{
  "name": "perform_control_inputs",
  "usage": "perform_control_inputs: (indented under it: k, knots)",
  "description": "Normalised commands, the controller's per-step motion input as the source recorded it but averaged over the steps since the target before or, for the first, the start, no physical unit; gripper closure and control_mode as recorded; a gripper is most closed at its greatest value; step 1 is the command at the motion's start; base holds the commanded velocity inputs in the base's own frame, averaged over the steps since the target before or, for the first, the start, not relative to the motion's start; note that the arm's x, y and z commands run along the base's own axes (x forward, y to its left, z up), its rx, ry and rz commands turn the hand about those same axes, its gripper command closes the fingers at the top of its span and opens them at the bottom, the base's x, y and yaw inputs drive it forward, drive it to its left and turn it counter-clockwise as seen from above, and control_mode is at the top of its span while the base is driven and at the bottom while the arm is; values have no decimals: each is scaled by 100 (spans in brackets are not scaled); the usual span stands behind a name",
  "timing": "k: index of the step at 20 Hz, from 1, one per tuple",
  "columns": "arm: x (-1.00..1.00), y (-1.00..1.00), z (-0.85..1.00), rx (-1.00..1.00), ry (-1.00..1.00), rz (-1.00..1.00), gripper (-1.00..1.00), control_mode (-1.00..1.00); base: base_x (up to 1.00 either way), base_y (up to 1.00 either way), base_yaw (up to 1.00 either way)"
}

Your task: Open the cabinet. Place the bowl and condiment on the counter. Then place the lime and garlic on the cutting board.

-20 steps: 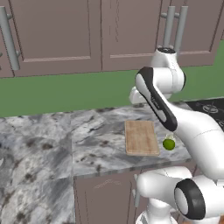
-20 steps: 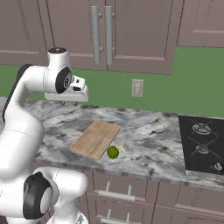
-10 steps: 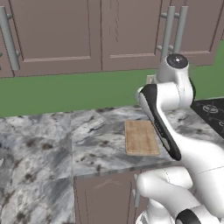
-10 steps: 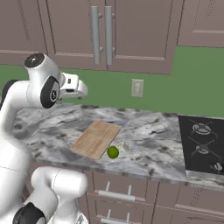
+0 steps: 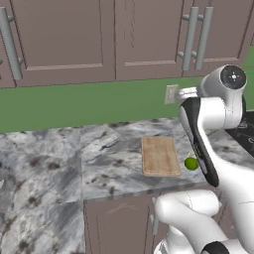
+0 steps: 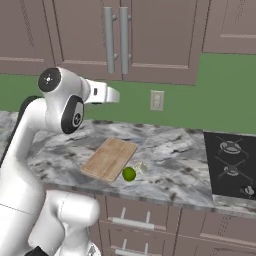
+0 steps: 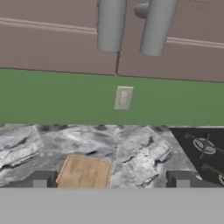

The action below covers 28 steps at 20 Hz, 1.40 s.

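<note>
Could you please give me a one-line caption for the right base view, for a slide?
Open gripper raised below the closed cabinet; lime and garlic beside the cutting board.

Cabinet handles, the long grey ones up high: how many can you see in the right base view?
2. One handle on the left door, one handle on the right door, side by side at the cabinet middle. Others may lie outside this view.
</note>
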Motion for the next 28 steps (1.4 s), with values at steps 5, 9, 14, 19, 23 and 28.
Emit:
perform_control_inputs:
  k: [5,9,14,19,23,28]
  knots:
    - [19,-68,84,15,0,-9,-100,-100,0,0,0]
    - [77,-46,59,13,0,0,-100,-100,0,0,0]
    - [78,-14,21,4,-1,1,-100,-100,0,0,0]
    - [48,-3,1,0,-1,3,-100,-100,0,0,0]
    - [37,-14,1,0,-4,9,-100,-100,0,0,0]
    - [39,-10,0,0,-14,19,-100,-100,0,0,0]
